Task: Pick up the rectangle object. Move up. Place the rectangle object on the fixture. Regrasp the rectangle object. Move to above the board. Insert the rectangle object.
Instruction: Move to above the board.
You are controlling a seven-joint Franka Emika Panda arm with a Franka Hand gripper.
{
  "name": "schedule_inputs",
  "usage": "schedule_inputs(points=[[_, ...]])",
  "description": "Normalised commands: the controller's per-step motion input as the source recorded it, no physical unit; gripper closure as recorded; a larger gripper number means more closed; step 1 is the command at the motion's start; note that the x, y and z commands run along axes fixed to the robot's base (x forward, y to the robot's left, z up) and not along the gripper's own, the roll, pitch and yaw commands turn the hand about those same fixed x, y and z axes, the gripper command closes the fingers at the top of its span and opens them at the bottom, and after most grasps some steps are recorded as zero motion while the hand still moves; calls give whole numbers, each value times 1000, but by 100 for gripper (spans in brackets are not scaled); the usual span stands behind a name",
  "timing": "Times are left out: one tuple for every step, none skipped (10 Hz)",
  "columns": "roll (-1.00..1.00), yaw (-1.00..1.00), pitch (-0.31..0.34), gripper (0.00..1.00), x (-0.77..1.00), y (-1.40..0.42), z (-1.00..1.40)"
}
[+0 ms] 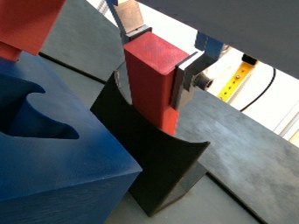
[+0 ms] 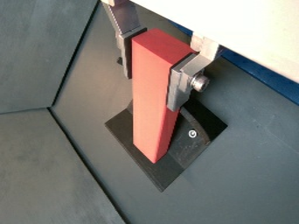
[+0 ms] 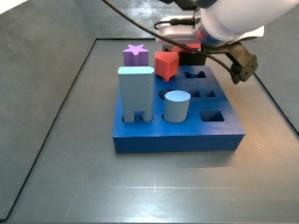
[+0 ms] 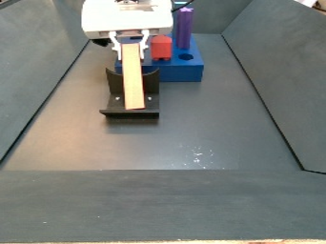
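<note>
The rectangle object (image 1: 146, 92) is a long red block that stands on end on the fixture (image 1: 163, 166), leaning a little. My gripper (image 1: 158, 66) is shut on its upper part, with one silver finger (image 1: 187, 74) pressed on each side. A wrist view shows the same: the gripper (image 2: 155, 70) holds the block (image 2: 152, 114) with its lower end on the fixture's dark base plate (image 2: 187, 140). In a side view the block (image 4: 132, 81) looks pale and rests on the fixture (image 4: 128, 112) under the gripper (image 4: 132, 48). The blue board (image 1: 59, 166) lies right beside the fixture.
In a side view the board (image 3: 176, 131) carries a light-blue tall block (image 3: 135, 92), a pale blue cylinder (image 3: 177, 106), a purple star piece (image 3: 135, 54) and a short red piece (image 3: 166, 63). Dark sloping walls (image 4: 38, 105) enclose the grey floor.
</note>
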Motion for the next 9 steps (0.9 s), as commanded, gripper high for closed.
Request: schedule_inputs(points=[[89, 396, 95, 100, 126, 157, 1000], [74, 388, 86, 100, 127, 154, 1000], [46, 337, 48, 100, 125, 144, 1000], [34, 271, -25, 100, 123, 133, 1000], [18, 221, -68, 100, 119, 128, 1000], [6, 188, -86, 100, 117, 124, 1000], [-5, 114, -99, 100, 110, 114, 1000], [-12, 61, -98, 100, 106, 106, 1000], [-12, 1, -72, 100, 98, 95, 1000]])
